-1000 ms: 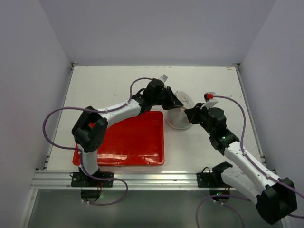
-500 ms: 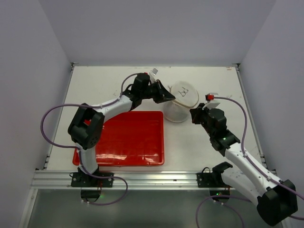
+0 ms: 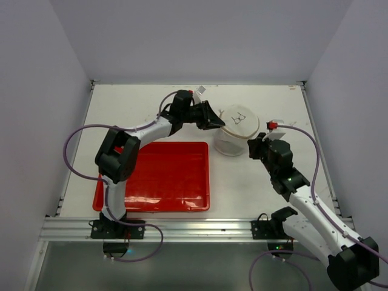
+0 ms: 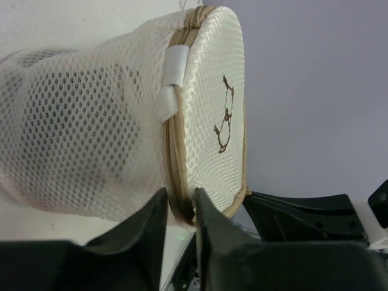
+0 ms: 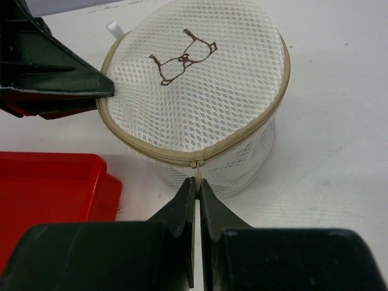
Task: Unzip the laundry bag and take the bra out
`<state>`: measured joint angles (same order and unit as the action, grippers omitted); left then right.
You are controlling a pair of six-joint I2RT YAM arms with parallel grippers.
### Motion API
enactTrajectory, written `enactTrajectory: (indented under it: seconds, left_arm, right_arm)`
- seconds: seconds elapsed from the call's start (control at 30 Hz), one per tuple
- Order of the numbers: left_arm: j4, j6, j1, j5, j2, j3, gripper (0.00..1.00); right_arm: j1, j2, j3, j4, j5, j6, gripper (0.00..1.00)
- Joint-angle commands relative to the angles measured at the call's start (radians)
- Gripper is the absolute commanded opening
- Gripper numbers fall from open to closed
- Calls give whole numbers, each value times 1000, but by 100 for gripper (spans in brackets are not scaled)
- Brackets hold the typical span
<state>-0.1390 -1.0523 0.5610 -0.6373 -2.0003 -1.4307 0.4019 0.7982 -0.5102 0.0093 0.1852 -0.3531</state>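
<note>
Found the laundry bag standing on the white table, just right of the far right corner of the red tray, flat round top facing up and tilted a little toward the near side; noted a small brown stitched mark on that top; saw the tan zip band running round the rim, closed along the near arc.

Found the left gripper at the left side of the rim, fingers a little open and opening with the tan band between them, no longer pinching it.

Found the right gripper at the near right side of the bag, fingers pressed together, nipping the zip pull that hung from the near edge of the rim.

Made out a dim grey patch behind the mesh side wall from the left wrist; could not tell what it was.
</note>
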Motion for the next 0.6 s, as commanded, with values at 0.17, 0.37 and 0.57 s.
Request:
enactTrajectory:
  seconds: [0.17,0.37,0.57]
  left_arm:
    - [6,23,10,-19,12,-56,63]
    - [-2,2,20,53,126,36,79]
    - [18,9,62,96,193,95,85]
  right_arm:
    - [-9,-18,55,89,-94,-46,0]
    - [-9,99,19,158,-148,-79,0]
    - [0,139,10,212,-165,-98,0]
